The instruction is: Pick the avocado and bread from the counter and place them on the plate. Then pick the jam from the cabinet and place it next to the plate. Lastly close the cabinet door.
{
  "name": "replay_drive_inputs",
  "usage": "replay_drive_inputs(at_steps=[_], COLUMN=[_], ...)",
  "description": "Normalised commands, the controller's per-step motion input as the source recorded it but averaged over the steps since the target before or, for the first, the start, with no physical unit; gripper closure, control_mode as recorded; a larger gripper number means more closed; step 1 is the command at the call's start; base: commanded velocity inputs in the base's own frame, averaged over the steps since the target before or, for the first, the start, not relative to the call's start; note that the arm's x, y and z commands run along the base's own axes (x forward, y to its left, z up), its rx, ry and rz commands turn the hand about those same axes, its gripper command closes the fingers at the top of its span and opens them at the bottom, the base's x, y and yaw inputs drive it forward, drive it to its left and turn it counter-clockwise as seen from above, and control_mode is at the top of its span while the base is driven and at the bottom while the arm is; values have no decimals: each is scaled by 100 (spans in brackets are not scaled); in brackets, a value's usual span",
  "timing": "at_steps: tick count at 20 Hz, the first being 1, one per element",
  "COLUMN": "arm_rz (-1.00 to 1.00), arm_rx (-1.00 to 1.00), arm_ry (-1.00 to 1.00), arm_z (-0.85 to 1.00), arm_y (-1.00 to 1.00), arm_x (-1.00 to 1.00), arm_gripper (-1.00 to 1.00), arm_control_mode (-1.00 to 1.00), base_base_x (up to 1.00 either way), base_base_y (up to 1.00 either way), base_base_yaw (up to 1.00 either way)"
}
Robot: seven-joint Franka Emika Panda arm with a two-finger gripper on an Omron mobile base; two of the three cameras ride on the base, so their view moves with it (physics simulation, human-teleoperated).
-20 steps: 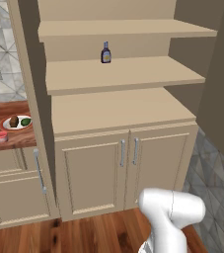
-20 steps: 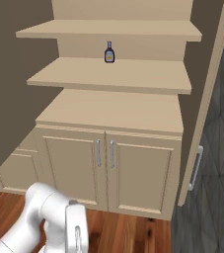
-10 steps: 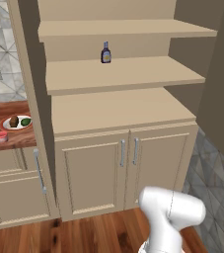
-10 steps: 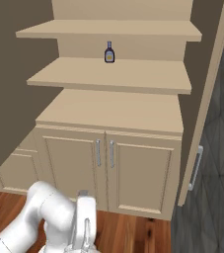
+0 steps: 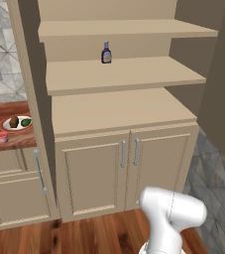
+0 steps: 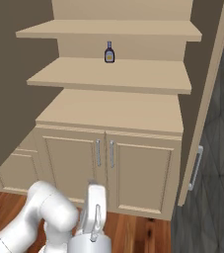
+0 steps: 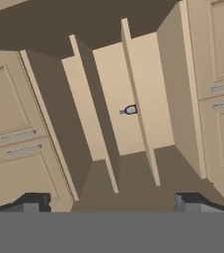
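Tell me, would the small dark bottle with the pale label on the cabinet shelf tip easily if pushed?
Probably yes. The small dark bottle with the pale label stands upright, tall and narrow, so it may topple. It stands alone on the beige shelf, unsupported. Its rounded body would likely roll.

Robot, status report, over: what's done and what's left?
Gripper open, empty. Avocado and bread on orange-rimmed plate; small red jam jar beside it. Tall beige cabinet door open.

The arm has swung. Its hand now rises upright before the lower doors, seemingly lifted.
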Motion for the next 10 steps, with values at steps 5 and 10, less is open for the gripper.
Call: replay_drive_inputs(at_steps=[5,10], arm_rz=[0,-1], arm_rx=[0,-6], arm_ry=[0,5], arm_z=[-10,-11], arm_y=[-30,-14], arm_x=[0,0], arm_gripper=[-100,-100], arm_control_mode=[-100,-100], base_base_x=[0,0], base_base_y=[0,0], base_base_yaw=[0,0])
